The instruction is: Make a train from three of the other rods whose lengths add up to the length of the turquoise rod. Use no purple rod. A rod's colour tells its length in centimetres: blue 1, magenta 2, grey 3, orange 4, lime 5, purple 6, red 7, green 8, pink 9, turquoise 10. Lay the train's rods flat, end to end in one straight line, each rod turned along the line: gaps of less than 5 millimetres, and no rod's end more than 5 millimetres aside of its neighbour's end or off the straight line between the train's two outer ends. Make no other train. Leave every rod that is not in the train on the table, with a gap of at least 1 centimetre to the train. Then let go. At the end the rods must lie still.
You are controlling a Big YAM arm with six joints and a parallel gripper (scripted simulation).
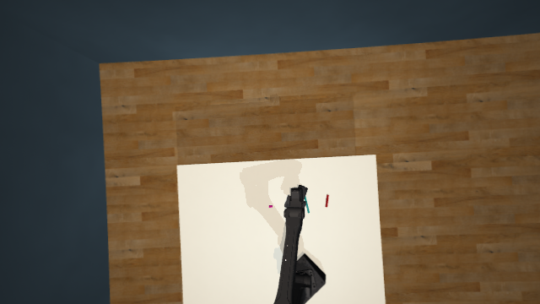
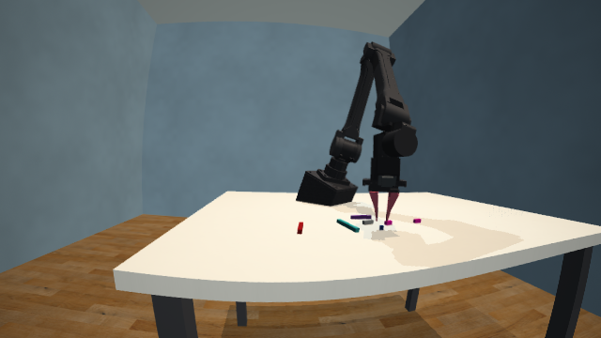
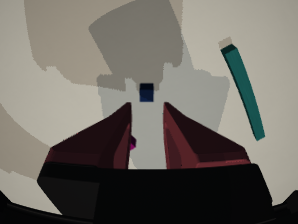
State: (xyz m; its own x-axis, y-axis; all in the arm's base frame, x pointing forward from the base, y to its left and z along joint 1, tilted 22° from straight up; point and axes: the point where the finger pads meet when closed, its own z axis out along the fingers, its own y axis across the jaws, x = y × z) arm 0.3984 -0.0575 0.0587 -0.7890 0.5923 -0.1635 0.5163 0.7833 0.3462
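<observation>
My gripper (image 2: pixel 381 221) (image 3: pixel 147 110) points down, partly open and empty, low over the table. A short blue rod (image 2: pixel 381 227) (image 3: pixel 146 93) lies just beyond the fingertips in the wrist view. One magenta rod (image 2: pixel 388 222) (image 3: pixel 132 144) is partly hidden by a finger in the wrist view; another magenta rod (image 1: pixel 270 206) (image 2: pixel 417 221) lies apart. A grey rod (image 2: pixel 367 222) lies near the fingers, in front of the purple rod (image 2: pixel 361 217). The turquoise rod (image 1: pixel 307 205) (image 2: pixel 347 225) (image 3: pixel 245 92) lies slanted. A red rod (image 1: pixel 326 200) (image 2: pixel 300 227) lies farther out. The arm hides several rods in the top view.
The white table (image 1: pixel 219 253) (image 2: pixel 211 253) bears the arm's base (image 2: pixel 326 188). The turquoise rod lies to the right of the fingers in the wrist view. The arm's shadow falls across the table.
</observation>
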